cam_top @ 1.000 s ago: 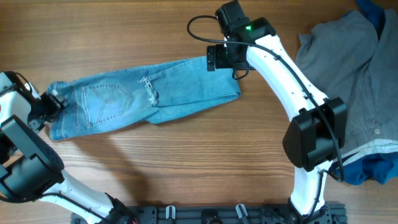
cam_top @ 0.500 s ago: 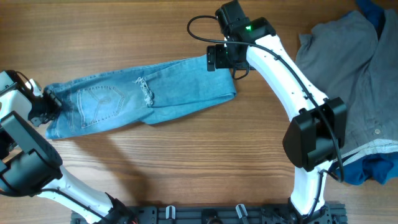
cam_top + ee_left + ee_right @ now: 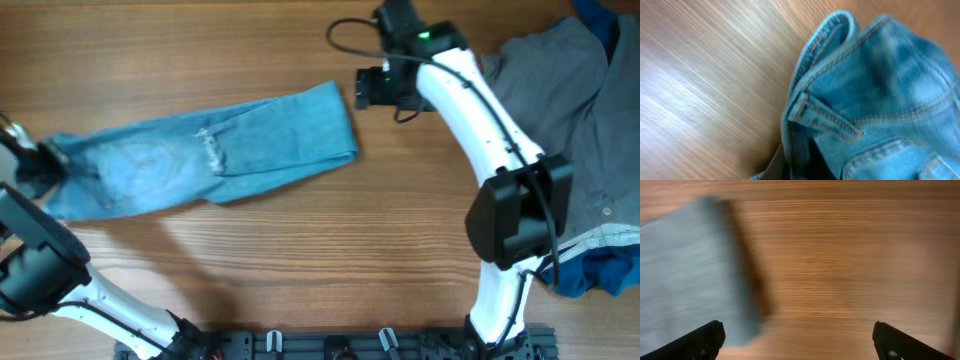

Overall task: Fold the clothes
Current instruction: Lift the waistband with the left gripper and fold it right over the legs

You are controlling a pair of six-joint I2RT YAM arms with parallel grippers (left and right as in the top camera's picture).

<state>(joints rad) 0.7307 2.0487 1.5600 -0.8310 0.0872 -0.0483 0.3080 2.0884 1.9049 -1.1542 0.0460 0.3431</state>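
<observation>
The clothes, faded light-blue jeans (image 3: 200,155), lie stretched across the table, waistband to the left and leg ends to the right. My left gripper (image 3: 32,166) at the far left edge is shut on the waistband. In the left wrist view the waistband and a belt loop (image 3: 827,117) bunch up, and the cloth runs down into the dark jaws of the left gripper (image 3: 802,167). My right gripper (image 3: 372,90) hangs open just right of the leg ends. Its fingertips (image 3: 707,339) stand wide over bare wood, with the jeans (image 3: 690,270) blurred at the left and nothing between them.
A grey buttoned garment (image 3: 570,120) is spread at the right side of the table. Dark blue cloth (image 3: 600,272) shows under it at the lower right and at the top right corner. A black rail (image 3: 380,345) runs along the front edge.
My left gripper has shut on the waistband and drawn the jeans leftward. My right gripper has moved right, off the leg ends, still open.
</observation>
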